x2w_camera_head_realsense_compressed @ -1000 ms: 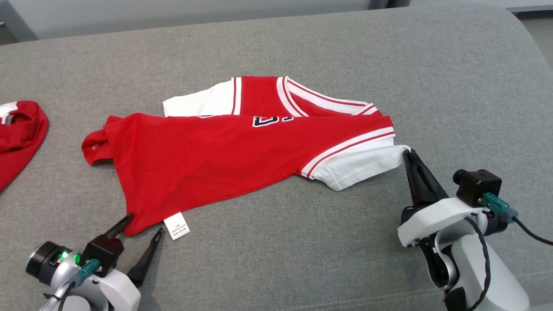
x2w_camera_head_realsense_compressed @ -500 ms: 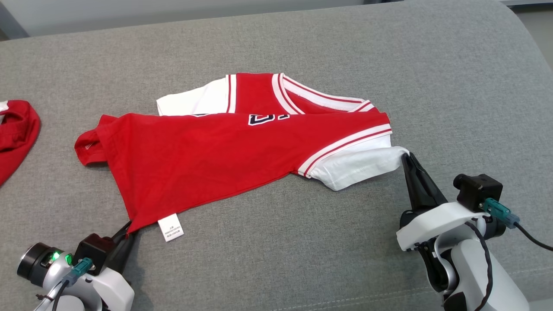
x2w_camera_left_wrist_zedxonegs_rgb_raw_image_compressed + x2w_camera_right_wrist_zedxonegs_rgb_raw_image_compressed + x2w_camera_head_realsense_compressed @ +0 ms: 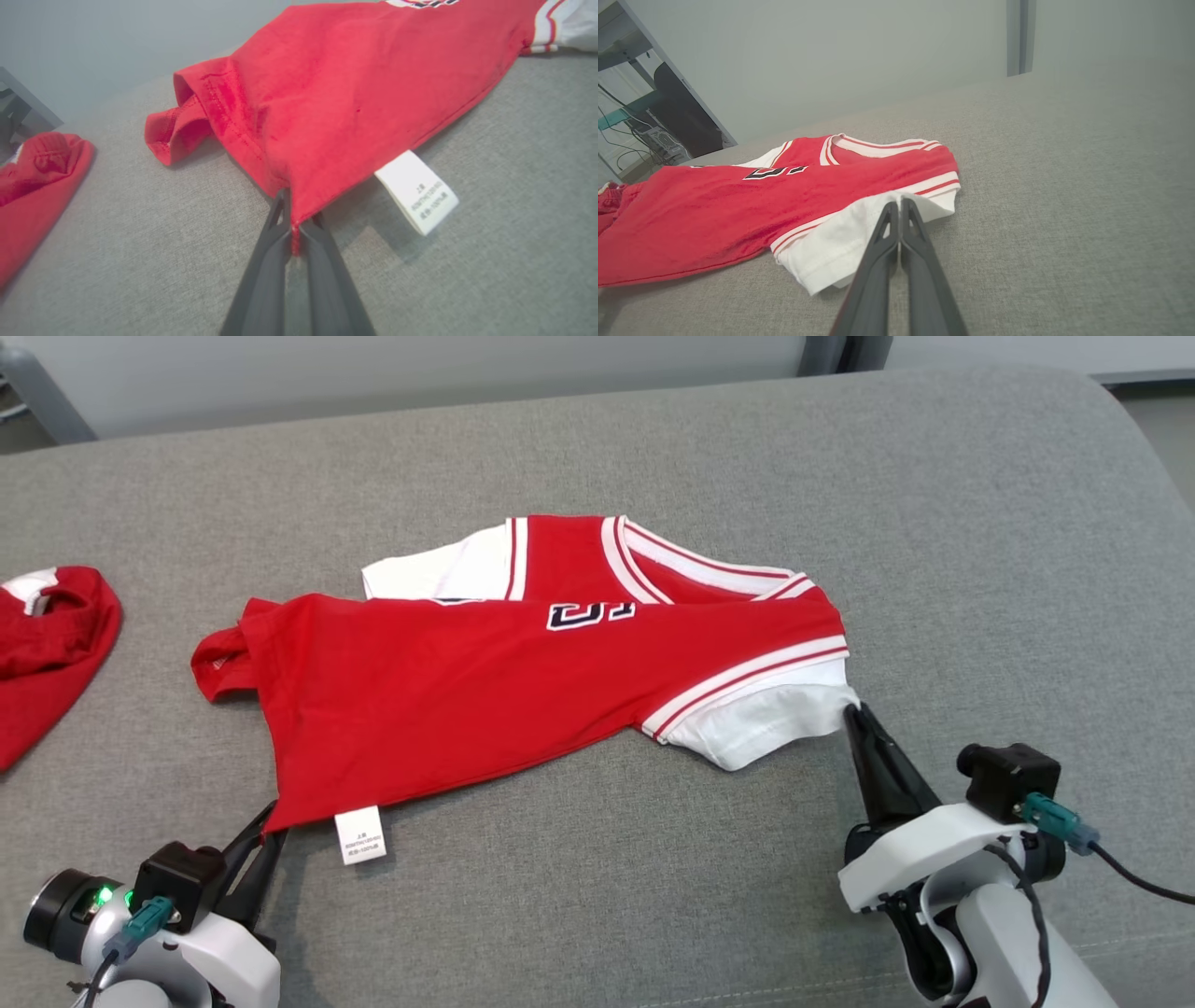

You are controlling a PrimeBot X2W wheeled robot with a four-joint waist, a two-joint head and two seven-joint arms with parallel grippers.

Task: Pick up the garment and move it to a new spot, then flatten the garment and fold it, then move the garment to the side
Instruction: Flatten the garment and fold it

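The garment [image 3: 485, 700] is a red jersey with white sleeves and striped trim, lying partly folded on the grey couch cushion [image 3: 653, 896]. My left gripper [image 3: 271, 821] is shut on the red hem corner beside the white care label [image 3: 359, 835]; the left wrist view shows the garment [image 3: 350, 93] pinched at my left gripper [image 3: 294, 221], next to the label [image 3: 417, 191]. My right gripper [image 3: 854, 714] is shut on the edge of the white sleeve [image 3: 766, 723]. In the right wrist view the garment [image 3: 714, 205] has its sleeve [image 3: 840, 242] caught at my right gripper [image 3: 899, 203].
Another red garment [image 3: 47, 653] lies at the cushion's far left, seen too in the left wrist view as the other garment [image 3: 32, 196]. The cushion's back edge meets a pale wall [image 3: 420, 364]. Bare grey cushion extends right and in front.
My left gripper has shut on the hem corner, having stood open around it a second ago. My right gripper has drawn back toward me a little, my left has lifted slightly, and the camera has shifted.
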